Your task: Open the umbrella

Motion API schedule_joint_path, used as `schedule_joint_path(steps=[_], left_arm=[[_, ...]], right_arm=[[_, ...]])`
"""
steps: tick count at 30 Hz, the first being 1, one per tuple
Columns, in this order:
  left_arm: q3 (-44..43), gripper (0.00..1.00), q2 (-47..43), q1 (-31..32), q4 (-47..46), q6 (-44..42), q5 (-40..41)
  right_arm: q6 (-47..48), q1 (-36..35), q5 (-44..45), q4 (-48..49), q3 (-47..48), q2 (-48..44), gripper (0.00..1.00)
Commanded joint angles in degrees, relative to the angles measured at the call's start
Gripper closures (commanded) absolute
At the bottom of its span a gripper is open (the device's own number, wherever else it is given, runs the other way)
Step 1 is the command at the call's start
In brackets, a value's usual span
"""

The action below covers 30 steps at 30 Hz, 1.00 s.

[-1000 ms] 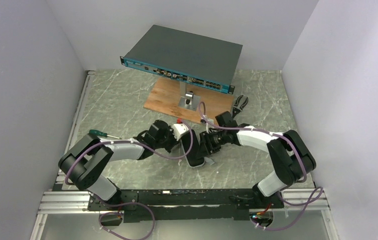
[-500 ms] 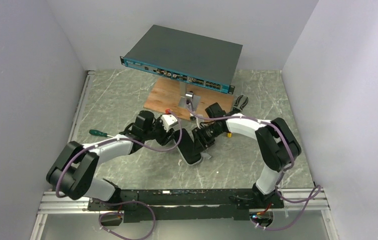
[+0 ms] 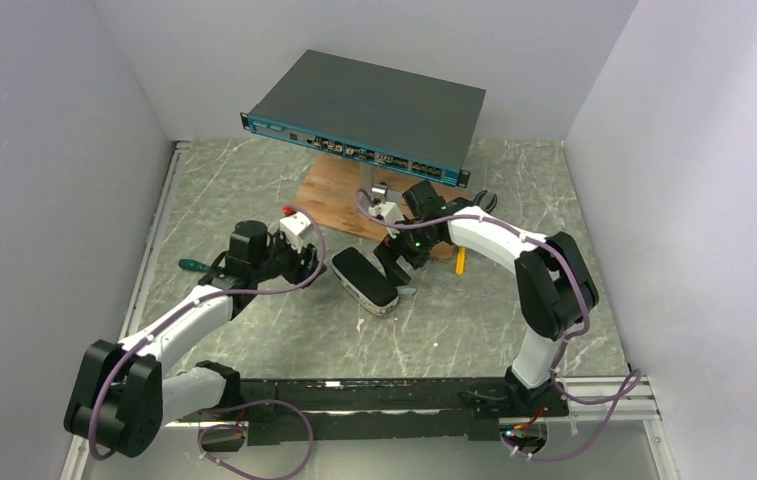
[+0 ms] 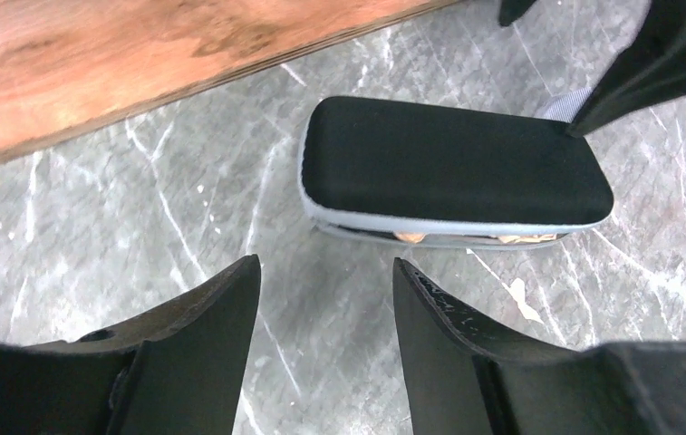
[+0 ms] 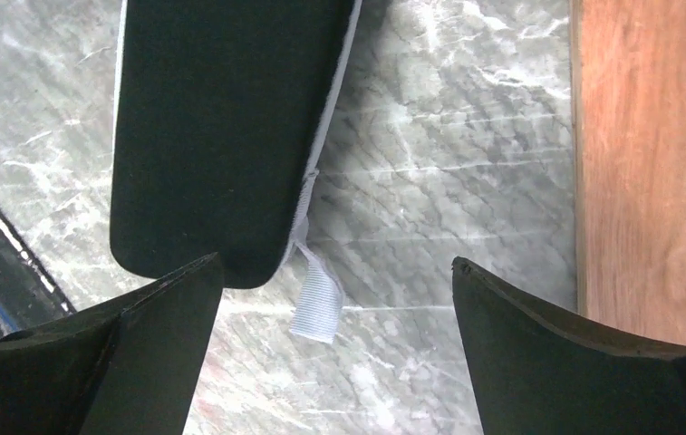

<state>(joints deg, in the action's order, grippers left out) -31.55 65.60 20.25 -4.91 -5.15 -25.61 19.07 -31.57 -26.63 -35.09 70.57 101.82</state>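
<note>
The left gripper (image 4: 325, 272) is hanging with its fingers spread and nothing between them, and the umbrella (image 4: 452, 163) is lying just ahead of those fingertips. It is zipped inside its dark oval case, flat on the marble table (image 4: 94, 236), apart from both fingers. The right gripper (image 5: 337, 263) is gaping wide and is equally empty. In its wrist view the case is running out ahead of one finger, and a small grey ribbon tab (image 5: 318, 304) is dangling off the case's end into the gap between the fingers. The wooden board (image 5: 652, 163) is sitting beyond the other finger.

So the umbrella is loose and the case looks like the job in hand. A sliver of tan is peeking through the pale seam (image 4: 448, 227) facing the left fingers, which seems the likely way in. Doing it well probably means the left fingers closing across the case's near end to pin it. The right fingers would then be centring over the ribbon before pinching, since a sideways nudge could spin the case on the smooth stone.
</note>
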Motion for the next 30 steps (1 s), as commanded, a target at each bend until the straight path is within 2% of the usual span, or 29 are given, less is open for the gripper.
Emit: schedule_joint_path(steps=[1, 7, 16, 20, 24, 28, 30], left_arm=[[1.4, 0.39, -2.8, -3.2, 3.0, 4.7, 2.2], [0.1, 0.37, -4.9, -7.1, 7.5, 8.9, 3.0], [-1.5, 0.36, -7.5, -9.2, 12.0, 7.8, 1.4], [-2.1, 0.32, -8.3, -9.5, 14.4, 8.1, 2.3], [-2.0, 0.23, -9.3, -9.8, 15.7, 8.9, 5.2], [-1.2, 0.03, -11.0, -10.0, 14.6, 10.1, 4.5], [-0.8, 0.01, -11.7, -10.0, 13.9, 10.7, 3.7]], right_arm=[[-6.0, -5.4, 8.2, 2.9, 0.6, -6.8, 0.02], [-14.4, -11.0, 17.6, 3.9, 3.6, -3.5, 0.02], [-17.6, -14.6, 19.2, 9.7, -0.2, -3.8, 0.01], [-18.8, -16.2, 18.2, 10.6, 0.2, -2.9, 0.0], [-19.0, -18.5, 17.6, 10.5, 0.2, -2.6, 0.0], [-18.8, -19.9, 18.3, 10.8, -1.3, -1.8, 0.0], [-18.0, -19.8, 18.9, 10.8, -2.3, -1.1, 0.04]])
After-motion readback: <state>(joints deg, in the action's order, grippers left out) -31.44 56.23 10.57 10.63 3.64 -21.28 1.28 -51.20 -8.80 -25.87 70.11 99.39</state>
